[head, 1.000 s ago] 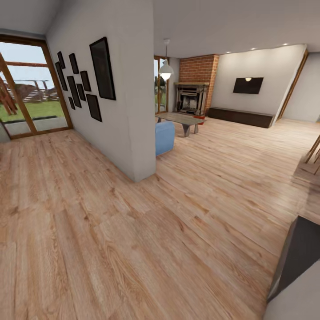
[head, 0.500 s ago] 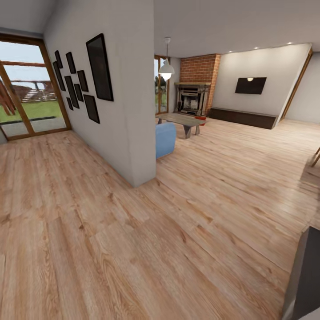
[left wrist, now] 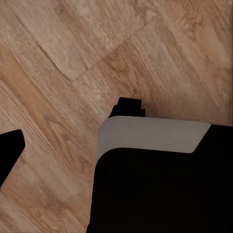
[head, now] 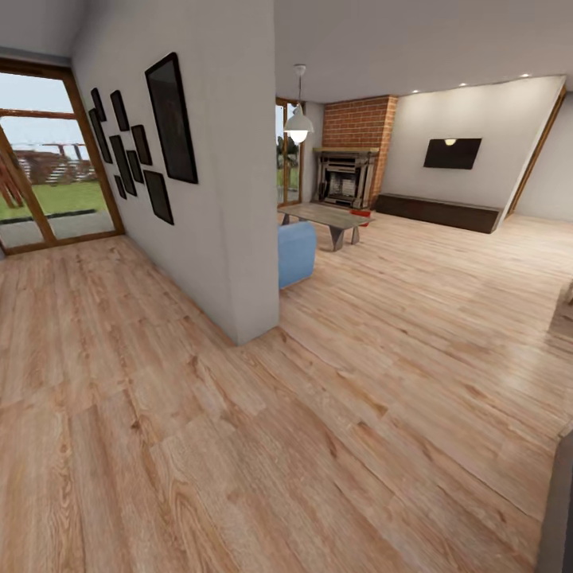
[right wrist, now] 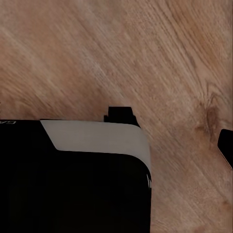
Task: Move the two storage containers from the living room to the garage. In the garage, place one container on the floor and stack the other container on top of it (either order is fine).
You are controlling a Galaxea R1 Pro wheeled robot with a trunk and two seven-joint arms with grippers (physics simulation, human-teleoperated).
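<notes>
We look from the hallway across light wood-plank flooring (head: 358,382) into the living room (head: 446,239), where a brick fireplace (head: 346,171) stands at the far wall beside a wall-mounted screen (head: 452,153) and a long low dark bench (head: 438,211). A white partition wall (head: 215,183) hung with dark picture frames (head: 171,119) divides the space; past its end sit a blue seat (head: 296,251) and a low table (head: 322,215). A small red-orange shape (head: 360,212), likely one of the storage containers, shows on the floor just beside the table's far edge; we cannot make out a second. A pendant lamp (head: 298,123) hangs above. In our wrist views, the left tool (left wrist: 68,131) and right tool (right wrist: 170,128) hang over bare planks with fingers spread apart, pinching nothing.
</notes>
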